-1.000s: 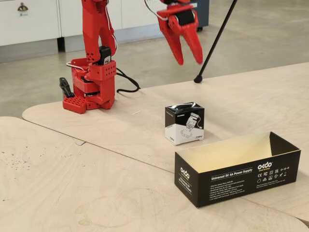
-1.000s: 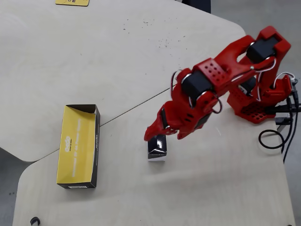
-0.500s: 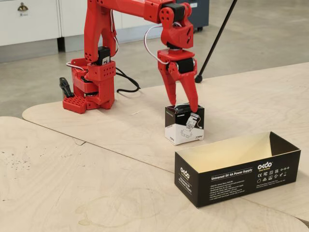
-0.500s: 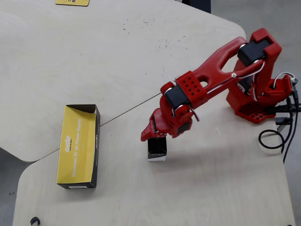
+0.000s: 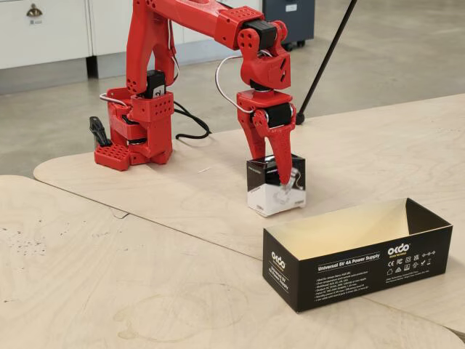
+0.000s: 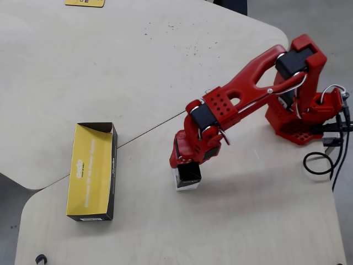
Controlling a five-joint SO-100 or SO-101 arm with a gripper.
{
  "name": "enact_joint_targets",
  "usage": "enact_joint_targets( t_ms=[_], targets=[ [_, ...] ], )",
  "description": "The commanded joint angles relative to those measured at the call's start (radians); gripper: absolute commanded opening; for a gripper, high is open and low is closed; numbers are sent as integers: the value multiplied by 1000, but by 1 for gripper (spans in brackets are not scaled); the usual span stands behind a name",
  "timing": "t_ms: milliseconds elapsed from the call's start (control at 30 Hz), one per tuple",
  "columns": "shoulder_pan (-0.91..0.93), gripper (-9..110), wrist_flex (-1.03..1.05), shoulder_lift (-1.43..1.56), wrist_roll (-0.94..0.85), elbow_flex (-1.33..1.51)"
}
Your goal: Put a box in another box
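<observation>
The small box [image 5: 263, 195], black on top and white below, stands on the table near the middle of the fixed view. It also shows in the overhead view [image 6: 188, 175]. My red gripper [image 5: 280, 178] comes down from above, with one finger [image 5: 285, 169] across the box's front face and the other hidden behind it. The jaws look closed on the box, which still rests on the wood. In the overhead view the gripper [image 6: 186, 165] covers part of the box top. The long black box [image 5: 356, 263] lies open-topped and empty at the front right, and at the left in the overhead view [image 6: 110, 165].
The arm's red base [image 5: 138, 123] is clamped at the back left of the table, with black cables [image 6: 320, 165] beside it. A black tripod leg [image 5: 327, 58] slants behind the gripper. A seam [image 6: 143, 132] runs between two tabletop panels. A yellow item [image 6: 84, 2] lies at the top edge of the overhead view.
</observation>
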Motion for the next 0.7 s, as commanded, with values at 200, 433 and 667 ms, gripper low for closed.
enact_joint_targets(
  t_ms=[200, 433, 667],
  targets=[
    [63, 12, 140, 130, -117, -167],
    [75, 12, 354, 152, -193, -640],
    [91, 12, 291, 17, -259, -899]
  ],
)
